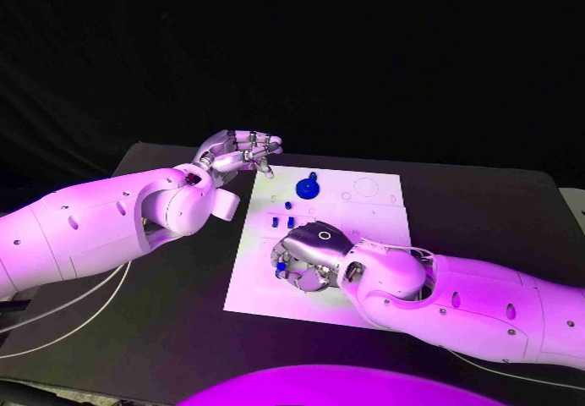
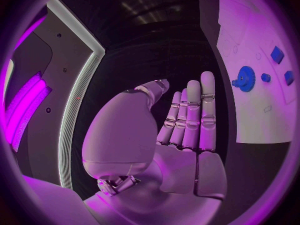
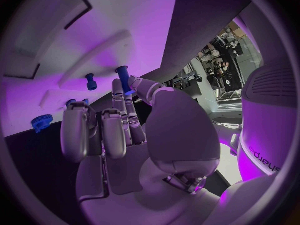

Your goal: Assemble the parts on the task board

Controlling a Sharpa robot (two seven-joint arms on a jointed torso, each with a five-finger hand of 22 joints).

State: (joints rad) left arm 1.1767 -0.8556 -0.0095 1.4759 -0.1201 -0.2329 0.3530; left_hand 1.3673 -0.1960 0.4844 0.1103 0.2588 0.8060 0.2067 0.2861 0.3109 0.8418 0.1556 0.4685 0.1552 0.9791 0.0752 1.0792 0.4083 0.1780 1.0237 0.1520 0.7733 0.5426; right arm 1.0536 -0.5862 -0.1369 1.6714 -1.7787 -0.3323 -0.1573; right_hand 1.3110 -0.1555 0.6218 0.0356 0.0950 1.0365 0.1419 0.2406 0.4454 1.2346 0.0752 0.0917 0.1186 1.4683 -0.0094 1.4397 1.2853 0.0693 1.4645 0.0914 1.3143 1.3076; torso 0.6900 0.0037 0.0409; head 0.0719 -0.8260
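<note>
Small stiff blue peg (image 3: 123, 79) is pinched by right hand (image 1: 311, 258) fingers at board's (image 1: 366, 222) 7 o'clock; light, slippery, best held mid-shaft. Left hand (image 1: 237, 154) fingers loosely apart, holding nothing.

A black table (image 1: 159, 338) takes up the lower part of the head view, its top matte and dark, its far edge running straight across below a black backdrop (image 1: 366, 68) that hangs in soft folds behind it. Purple light falls over the whole scene. White cables (image 1: 73, 309) trail in loose curves across the table's near left corner. In the right wrist view a cluttered stretch of room with dark equipment (image 3: 219, 67) shows beyond the table, too small and crowded to make out.
</note>
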